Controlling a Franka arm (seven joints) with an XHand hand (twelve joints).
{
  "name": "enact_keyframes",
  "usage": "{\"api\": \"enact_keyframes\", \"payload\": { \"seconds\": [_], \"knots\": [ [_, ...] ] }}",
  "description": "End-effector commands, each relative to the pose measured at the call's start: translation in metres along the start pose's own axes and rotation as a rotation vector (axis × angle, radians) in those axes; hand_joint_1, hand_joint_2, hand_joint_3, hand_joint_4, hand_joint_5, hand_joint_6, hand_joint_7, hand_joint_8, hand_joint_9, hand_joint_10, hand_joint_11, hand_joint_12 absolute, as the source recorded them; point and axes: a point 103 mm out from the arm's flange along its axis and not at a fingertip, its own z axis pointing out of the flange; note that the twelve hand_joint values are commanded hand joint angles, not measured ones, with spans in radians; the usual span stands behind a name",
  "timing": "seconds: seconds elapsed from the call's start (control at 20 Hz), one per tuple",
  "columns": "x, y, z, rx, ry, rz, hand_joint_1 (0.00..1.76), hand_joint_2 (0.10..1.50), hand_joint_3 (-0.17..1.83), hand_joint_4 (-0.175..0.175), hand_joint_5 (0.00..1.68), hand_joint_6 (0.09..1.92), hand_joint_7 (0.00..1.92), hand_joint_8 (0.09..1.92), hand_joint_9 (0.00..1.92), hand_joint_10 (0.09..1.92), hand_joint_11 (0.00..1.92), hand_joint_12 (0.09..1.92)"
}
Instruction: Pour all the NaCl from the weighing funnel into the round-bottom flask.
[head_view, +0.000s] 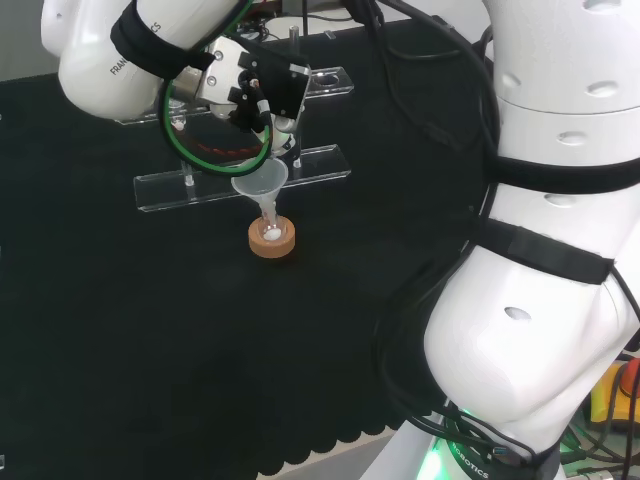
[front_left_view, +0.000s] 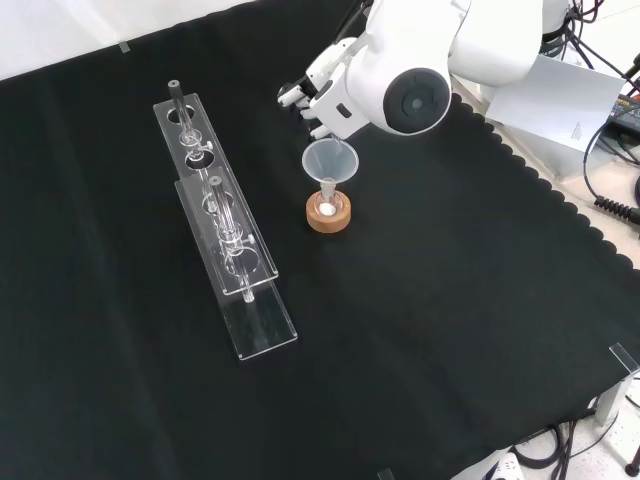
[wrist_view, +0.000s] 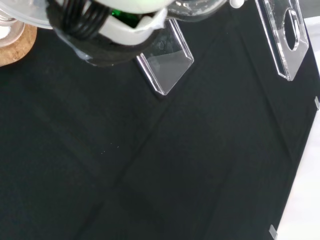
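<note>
A small round-bottom flask (head_view: 271, 230) (front_left_view: 327, 206) sits in a cork ring (head_view: 272, 246) (front_left_view: 328, 223) (wrist_view: 14, 49), with white powder showing at its bottom. A clear cone funnel (head_view: 260, 184) (front_left_view: 330, 158) stands in the flask's neck. My hand (head_view: 245, 85) (front_left_view: 325, 95) (wrist_view: 115, 22) hovers just above and behind that funnel. Its fingers are curled round a small clear piece, the weighing funnel (head_view: 284, 126) (wrist_view: 197, 5), which is hard to make out. The piece's lower end hangs over the cone funnel's rim.
Two clear acrylic racks (head_view: 240, 182) (front_left_view: 215, 215) (wrist_view: 167, 67) with glass pieces in them lie just beyond the flask in the head view, to its left in the front view. The cloth's scalloped edge (front_left_view: 560, 200) runs along the front view's right.
</note>
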Motion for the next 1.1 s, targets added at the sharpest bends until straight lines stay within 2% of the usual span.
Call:
{"api": "enact_keyframes", "payload": {
  "seconds": [0.05,0.5,0.8,1.1],
  "knots": [
    [-0.003,-0.002,0.003,-0.007,0.02,0.005,1.07,0.74,0.67,0.175,1.08,1.0,1.11,0.7,1.12,0.4,0.75,1.1],
    [-0.006,-0.007,0.005,-0.005,0.073,0.023,1.07,0.74,0.67,0.175,1.08,1.01,1.11,0.7,1.12,0.4,0.75,1.1],
    [-0.013,-0.009,0.01,-0.013,0.158,0.036,1.07,0.74,0.67,0.175,1.08,1.01,1.11,0.7,1.12,0.4,0.75,1.1],
    [-0.021,-0.01,0.023,-0.033,0.205,0.045,1.07,0.74,0.67,0.175,1.08,1.01,1.11,0.7,1.12,0.4,0.75,1.1]
  ]
}}
